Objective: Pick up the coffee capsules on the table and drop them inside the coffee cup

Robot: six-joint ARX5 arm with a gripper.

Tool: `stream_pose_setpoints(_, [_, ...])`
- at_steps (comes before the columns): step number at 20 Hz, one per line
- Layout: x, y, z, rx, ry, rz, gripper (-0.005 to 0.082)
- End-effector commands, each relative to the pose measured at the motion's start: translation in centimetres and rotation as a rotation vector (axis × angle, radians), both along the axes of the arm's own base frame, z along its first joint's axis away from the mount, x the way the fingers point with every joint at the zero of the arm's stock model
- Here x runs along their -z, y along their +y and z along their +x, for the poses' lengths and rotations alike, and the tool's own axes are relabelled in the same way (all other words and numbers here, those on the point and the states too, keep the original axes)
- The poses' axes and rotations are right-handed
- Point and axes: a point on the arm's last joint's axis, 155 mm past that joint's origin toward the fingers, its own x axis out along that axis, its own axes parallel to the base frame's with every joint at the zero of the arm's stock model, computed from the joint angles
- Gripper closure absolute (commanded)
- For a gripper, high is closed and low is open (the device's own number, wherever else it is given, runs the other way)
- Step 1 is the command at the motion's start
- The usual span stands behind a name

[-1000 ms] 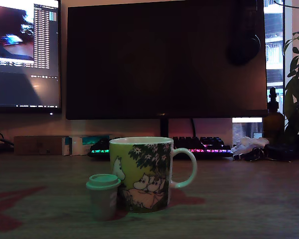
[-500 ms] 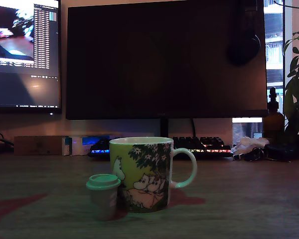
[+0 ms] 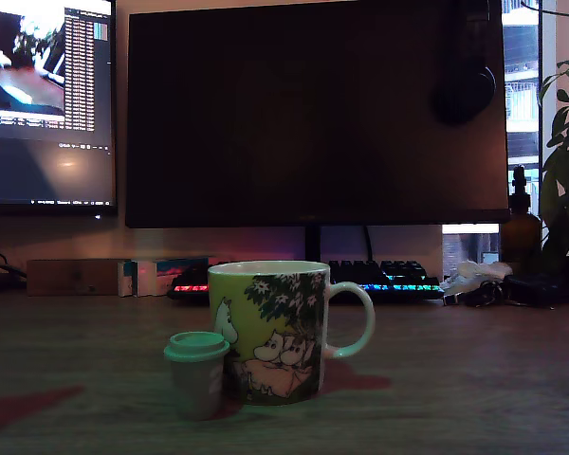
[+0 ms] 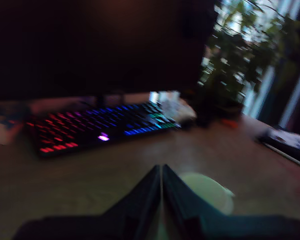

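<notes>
In the exterior view I see a lit screen [image 3: 45, 100] at the upper left of the frame, and beside it a large dark monitor [image 3: 313, 109] filling the top centre. Low in the frame, left of centre, one coffee capsule [image 3: 197, 374] stands upright on the tabletop [image 3: 474, 379], mint lid up, right against the coffee cup [image 3: 270, 332] on that view's left side; I cannot tell whether they touch. The cup's handle points to the exterior view's right. Behind it lies a backlit keyboard [image 3: 308, 282], and a potted plant [image 3: 566, 171] fills the right edge. The arm does not show here.

The wrist view is blurred. My pincer [image 4: 161, 172] sits at the bottom centre of that frame, its two dark fingers [image 4: 140, 200] pressed together with nothing between them. A pale rounded shape just past them is too smeared to name.
</notes>
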Motion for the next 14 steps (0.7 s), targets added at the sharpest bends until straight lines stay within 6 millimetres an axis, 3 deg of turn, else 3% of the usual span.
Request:
stream_pose_setpoints(1, [1.8, -0.2, -0.1, 0.002, 0.046, 0.028, 0.0793])
stream_pose_setpoints(4, [3.0, -1.0, -0.7, 0.041, 0.063, 0.057, 0.0793])
stream_pose_setpoints(11, [8.0, -2.2, -2.9, 0.121, 0.159, 0.155, 0.0793])
stream_pose_setpoints(14, [8.8, -2.6, -3.8, 0.156, 0.18, 0.177, 0.0793])
